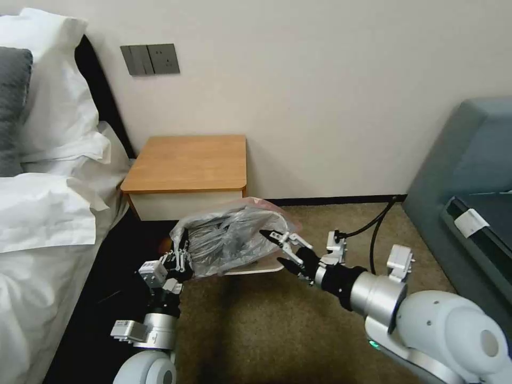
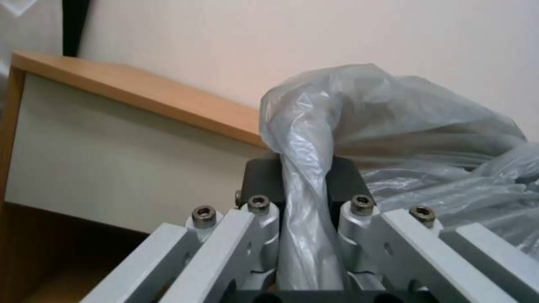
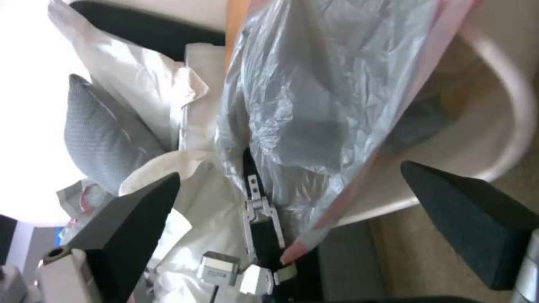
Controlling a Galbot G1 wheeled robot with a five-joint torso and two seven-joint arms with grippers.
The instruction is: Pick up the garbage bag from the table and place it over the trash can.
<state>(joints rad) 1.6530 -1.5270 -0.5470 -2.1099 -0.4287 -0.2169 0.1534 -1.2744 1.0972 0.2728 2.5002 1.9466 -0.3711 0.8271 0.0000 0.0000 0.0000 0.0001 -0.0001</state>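
Grey crinkled garbage bag [image 1: 232, 240] with a pinkish edge, held up off the floor in front of the nightstand [image 1: 189, 162] and draped over the far part of the cream trash can [image 1: 256, 268]. Bin mostly hidden beneath the plastic, just a strip of its rim peeking out at the front; in the right wrist view, rounded rim [image 3: 508, 113] curving out from under the bag's pink border. Bag [image 3: 314, 84] there hanging open across the bin's mouth.

Left gripper [image 1: 178, 260] at the bag's left corner, pressed together on a twisted bunch of plastic; in the left wrist view, that bunch [image 2: 306, 176] squeezed between the two black pads [image 2: 342, 176], the rest of the bag billowing past them. Right gripper [image 1: 279, 249] at the bag's right edge, fingers spread wide apart, dark fingertips [image 3: 466, 210] on either side of the pink border without closing on it.

Nightstand top bare, orange-brown wood, white drawer front below, set against a plain cream wall [image 1: 330, 80] with a grey switch plate [image 1: 150, 58]. Bed with white linen [image 1: 37, 213] and a grey pillow [image 1: 13, 106] just left of the nightstand. Brown carpet [image 1: 256, 330] underfoot, dark skirting along the wall, a grey-blue upholstered piece [image 1: 469, 176] at the right.
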